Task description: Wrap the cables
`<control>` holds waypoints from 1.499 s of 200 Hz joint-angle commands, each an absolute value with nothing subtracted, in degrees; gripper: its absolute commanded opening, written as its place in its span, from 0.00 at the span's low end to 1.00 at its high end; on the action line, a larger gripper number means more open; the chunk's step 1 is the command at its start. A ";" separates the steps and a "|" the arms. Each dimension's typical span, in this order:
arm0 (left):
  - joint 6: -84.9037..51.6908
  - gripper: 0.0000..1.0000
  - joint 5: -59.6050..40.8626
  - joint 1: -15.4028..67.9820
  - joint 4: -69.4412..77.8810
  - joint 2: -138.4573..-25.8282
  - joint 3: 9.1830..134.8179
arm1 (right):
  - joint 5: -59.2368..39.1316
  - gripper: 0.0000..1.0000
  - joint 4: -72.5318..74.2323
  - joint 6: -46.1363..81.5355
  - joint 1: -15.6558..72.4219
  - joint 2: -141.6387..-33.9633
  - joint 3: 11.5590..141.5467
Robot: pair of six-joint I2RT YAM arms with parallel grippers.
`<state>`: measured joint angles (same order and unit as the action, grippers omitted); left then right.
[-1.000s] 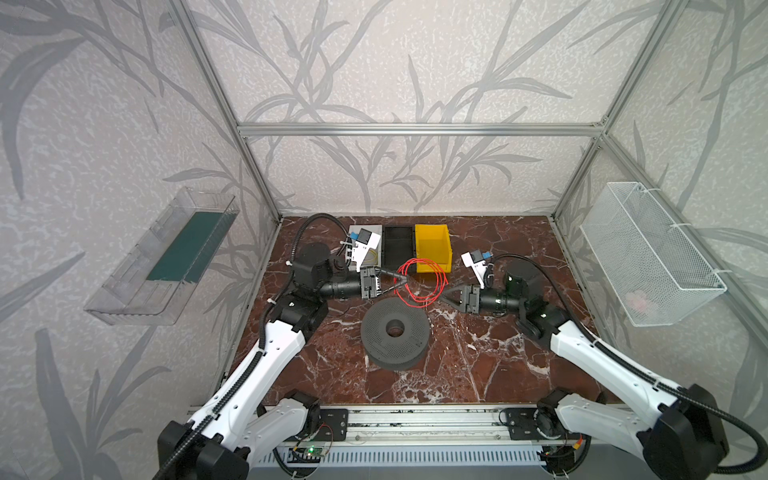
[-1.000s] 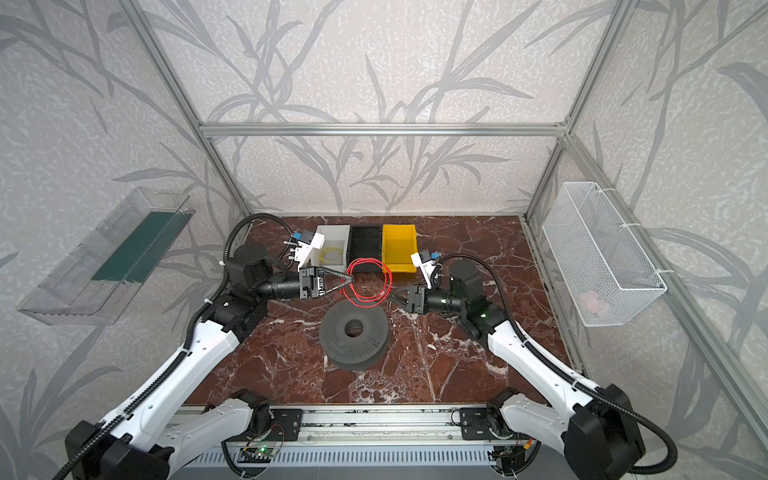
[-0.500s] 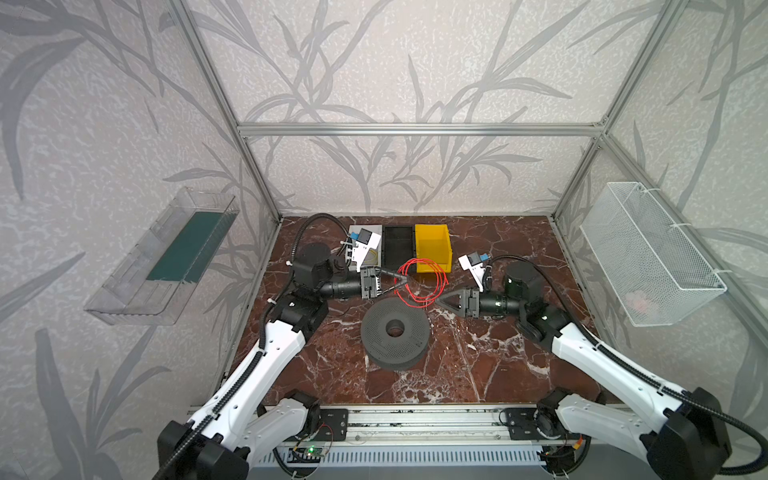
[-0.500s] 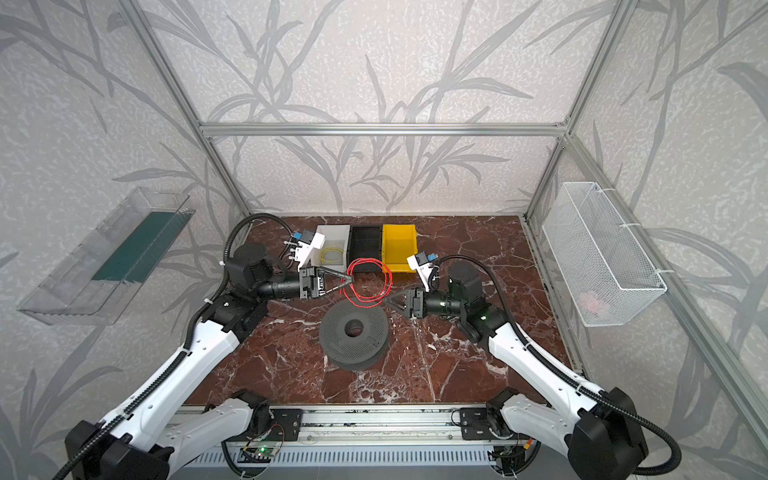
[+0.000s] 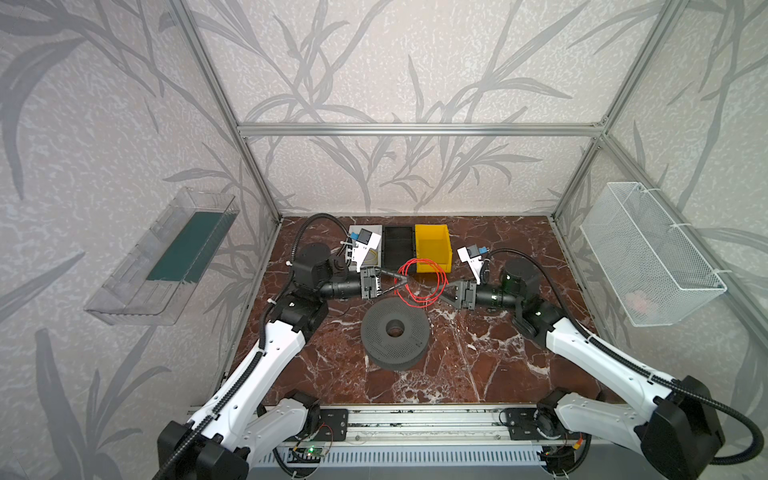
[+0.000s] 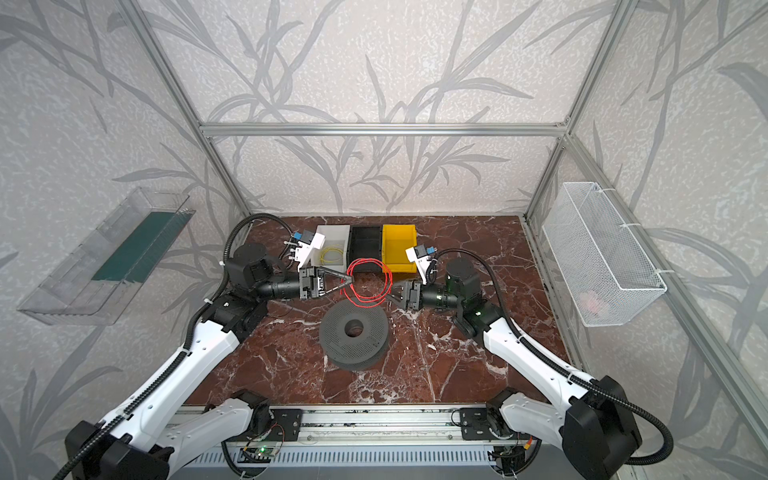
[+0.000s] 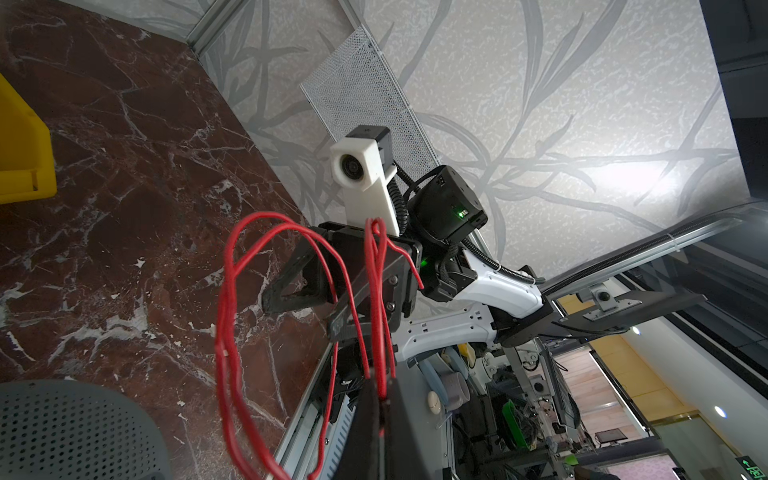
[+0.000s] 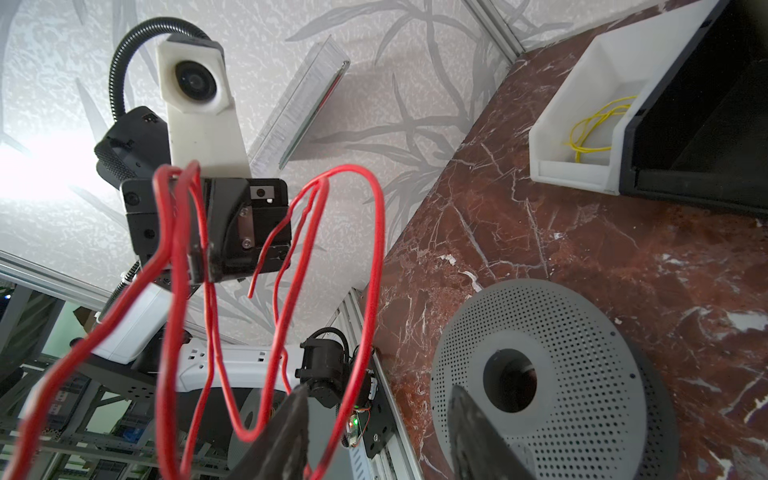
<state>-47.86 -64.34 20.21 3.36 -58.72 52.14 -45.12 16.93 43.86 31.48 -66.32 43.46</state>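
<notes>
The left gripper [image 5: 402, 277] was clenched on the red cable [image 7: 376, 299], whose loose coil hung above the table [image 5: 478, 357] between the arms, loops roughly upright; the right gripper [image 5: 442, 295], jaws parted and gripping nothing, sat just beside the coil's far side, likely best placed to catch it; the yellow cable [image 8: 574, 137] lay in the white bin [image 8: 582, 174]

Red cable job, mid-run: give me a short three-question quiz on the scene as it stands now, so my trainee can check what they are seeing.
1. True or false: the left hand is shut on the red cable.
2. The yellow cable lies in: A the white bin; B the yellow bin; C the wire basket.
3. Fill in: the jaws of the right hand stand ____.

Key: 1 true; 2 A; 3 open.
</notes>
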 commanded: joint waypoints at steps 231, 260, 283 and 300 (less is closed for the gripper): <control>-47.89 0.00 -56.33 14.22 7.15 -50.29 54.76 | -6.55 0.00 -31.42 22.48 13.79 -56.90 49.41; -58.12 0.00 -59.40 13.24 20.03 -52.93 53.51 | -17.69 0.00 -29.28 23.31 13.44 -58.51 47.13; -55.59 0.00 -61.53 14.27 15.47 -54.24 54.03 | -27.87 0.05 -26.97 23.62 14.05 -57.61 48.36; -50.50 0.00 -61.72 15.80 8.50 -54.53 54.60 | -33.27 0.12 -26.56 23.49 14.20 -55.90 50.99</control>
